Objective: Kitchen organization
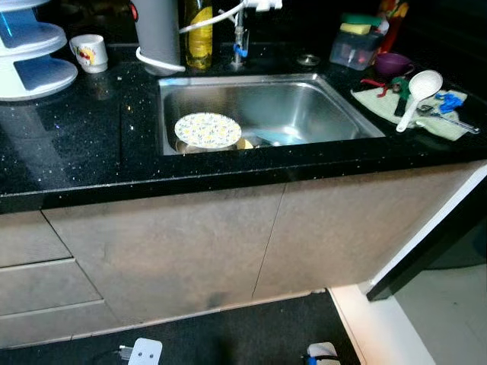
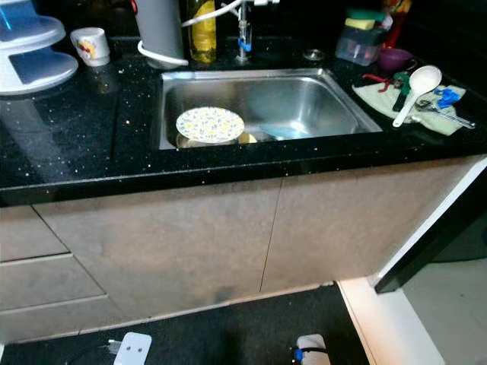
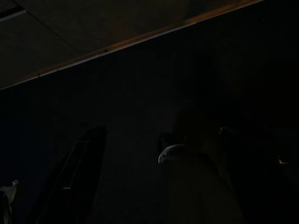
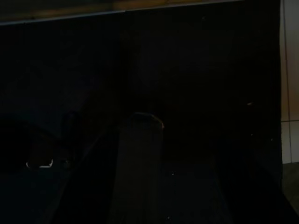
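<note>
- Below the head camera, a black speckled worktop [image 1: 76, 144] carried a steel sink [image 1: 335, 106] set into it.
- Inside the sink, a floral plate [image 1: 208, 129] lay toward the near left corner, resting on other dishes that were partly hidden under it.
- Behind the sink stood a grey cylinder [image 1: 157, 34], a yellow bottle [image 1: 198, 34] and the tap [image 1: 240, 34], close together along the back edge.
- Left of the sink, well apart from it, a white mug [image 1: 90, 53] stood beside a white tiered rack [image 1: 30, 57].
- Right of the sink, a white ladle [image 1: 418, 95] lay on a pale cloth [image 1: 380, 103] among small utensils; a purple bowl [image 1: 393, 63] and a clear container [image 1: 355, 47] with sponges on top sat behind.
- Grey cabinet fronts [image 1: 190, 243] closed the space under the worktop.
- Above the dark floor, the white tip of the left tool hung near the cabinet base.
- Both wrist views were very dark; the left tool [image 3: 135, 186] and the right tool [image 4: 112, 186] hung low, and I cannot tell how far either was open or whether it held anything.
</note>
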Robot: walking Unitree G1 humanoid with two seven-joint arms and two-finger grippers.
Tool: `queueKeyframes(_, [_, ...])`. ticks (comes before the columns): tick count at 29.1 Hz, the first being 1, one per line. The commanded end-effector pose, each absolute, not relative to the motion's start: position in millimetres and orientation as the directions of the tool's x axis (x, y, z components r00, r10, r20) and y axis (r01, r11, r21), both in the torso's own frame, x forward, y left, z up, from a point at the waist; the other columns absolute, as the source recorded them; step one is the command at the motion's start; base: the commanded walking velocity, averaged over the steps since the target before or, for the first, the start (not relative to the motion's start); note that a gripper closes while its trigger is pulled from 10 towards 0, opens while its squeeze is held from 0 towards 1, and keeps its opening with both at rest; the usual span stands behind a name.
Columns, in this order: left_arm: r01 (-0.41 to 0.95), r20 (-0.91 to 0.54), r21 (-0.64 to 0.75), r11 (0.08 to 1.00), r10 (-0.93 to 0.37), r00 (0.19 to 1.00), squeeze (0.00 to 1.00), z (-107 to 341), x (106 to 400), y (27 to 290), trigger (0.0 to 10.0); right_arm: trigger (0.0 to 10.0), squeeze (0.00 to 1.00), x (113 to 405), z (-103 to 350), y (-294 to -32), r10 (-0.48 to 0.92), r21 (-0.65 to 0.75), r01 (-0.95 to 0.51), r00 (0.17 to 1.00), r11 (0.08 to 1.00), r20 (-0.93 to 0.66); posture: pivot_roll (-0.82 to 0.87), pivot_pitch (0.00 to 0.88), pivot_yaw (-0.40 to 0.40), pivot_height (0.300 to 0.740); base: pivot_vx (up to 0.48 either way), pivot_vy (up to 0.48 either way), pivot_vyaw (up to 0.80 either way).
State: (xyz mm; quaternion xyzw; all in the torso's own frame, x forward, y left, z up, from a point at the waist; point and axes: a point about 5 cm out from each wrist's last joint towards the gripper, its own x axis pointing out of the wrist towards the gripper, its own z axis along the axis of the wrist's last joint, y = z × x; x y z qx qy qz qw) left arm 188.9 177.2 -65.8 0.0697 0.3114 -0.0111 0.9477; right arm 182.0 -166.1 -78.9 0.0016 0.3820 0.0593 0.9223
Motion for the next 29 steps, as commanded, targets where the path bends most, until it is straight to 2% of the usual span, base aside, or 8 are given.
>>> queueKeyframes(1, [0.075, -0.61, 0.131, 0.989, 0.021, 0.792, 0.0, -68.8, 184.4, 178.2, 10.0, 10.0, 0.0, 168.2, -85.7, -164.3, 0.105, 0.062, -0.088, 0.675, 0.994, -0.73, -0.06, 0.259, -0.074, 0.74, 0.0, 0.0, 0.0])
queueKeyframes(10, [0.121, -0.613, 0.135, 0.983, -0.013, 0.79, 0.0, -64.7, 196.2, 174.8, 10.0, 10.0, 0.0, 173.8, -81.6, -176.0, 0.056, 0.036, -0.043, 0.7, 0.998, -0.712, -0.09, 0.261, -0.042, 0.74, 0.0, 0.0, 0.0])
queueKeyframes(15, [0.135, -0.622, 0.132, 0.982, -0.025, 0.783, 0.0, -64.7, 199.0, 171.3, 10.0, 10.0, 0.0, 177.1, -78.7, -187.2, 0.018, 0.007, -0.018, 0.71, 1.0, -0.704, -0.12, 0.261, -0.067, 0.74, 0.0, 0.0, 0.0])
queueKeyframes(20, [0.096, -0.62, 0.141, 0.985, 0.012, 0.785, 0.0, -61.9, 206.5, 176.4, 10.0, 10.0, 0.0, 192.4, -71.2, -184.8, 0.024, 0.029, -0.006, 0.74, 1.0, -0.673, -0.12, 0.248, -0.092, 0.74, 0.0, 0.0, 0.0])
queueKeyframes(26, [0.062, -0.61, 0.144, 0.988, 0.039, 0.792, 0.0, -56.3, 216.3, 183.3, 10.0, 10.0, 0.0, 202.2, -67.7, -180.2, 0.026, 0.038, 0.0, 0.745, 0.999, -0.666, -0.11, 0.235, -0.081, 0.74, 0.0, 0.0, 0.0])
queueKeyframes(29, [0.048, -0.601, 0.16, 0.986, 0.058, 0.797, 0.0, -50.0, 225.2, 195.5, 10.0, 10.0, 0.0, 210.8, -63.9, -173.6, 0.028, 0.058, 0.013, 0.758, 0.998, -0.652, -0.11, 0.221, -0.064, 0.74, 0.0, 0.0, 0.0])
